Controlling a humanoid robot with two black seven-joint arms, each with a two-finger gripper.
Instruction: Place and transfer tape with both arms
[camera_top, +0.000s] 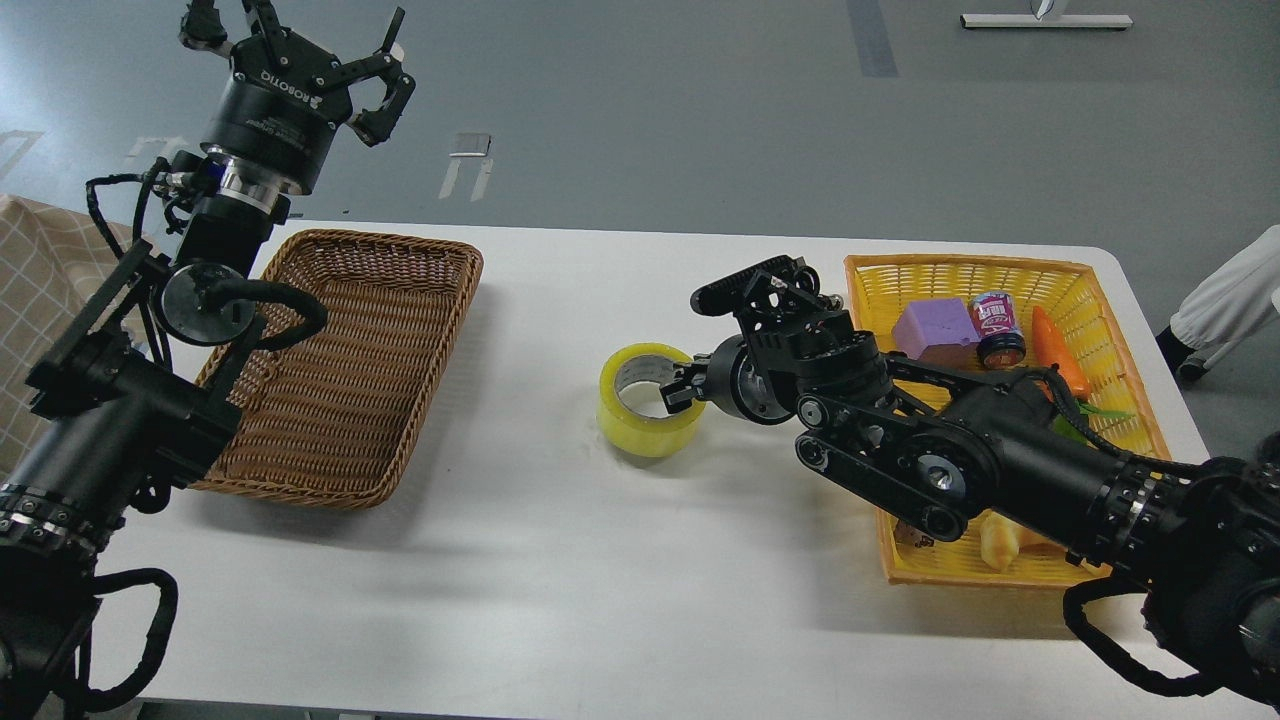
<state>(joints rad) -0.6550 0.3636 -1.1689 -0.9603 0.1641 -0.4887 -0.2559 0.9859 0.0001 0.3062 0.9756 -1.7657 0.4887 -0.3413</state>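
The right tool (672, 385) was seen at the tape (648, 399), which stood on the tabletop (560, 560) between the two baskets, presumably set midway for a handover. One finger reached into the core, but whether the roll was clamped could not be told. The left tool (325, 60) was held high with fingers spread apart, gripping nothing. The wicker basket (340, 370) appeared empty. In the yellow basket (1110, 300) were seen a purple block (935, 330), a carrot (1058, 352) and a small jar (997, 327).

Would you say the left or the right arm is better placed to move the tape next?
Right. The right gripper is at the tape, a finger inside its core; the left gripper hangs open, raised behind the wicker basket.
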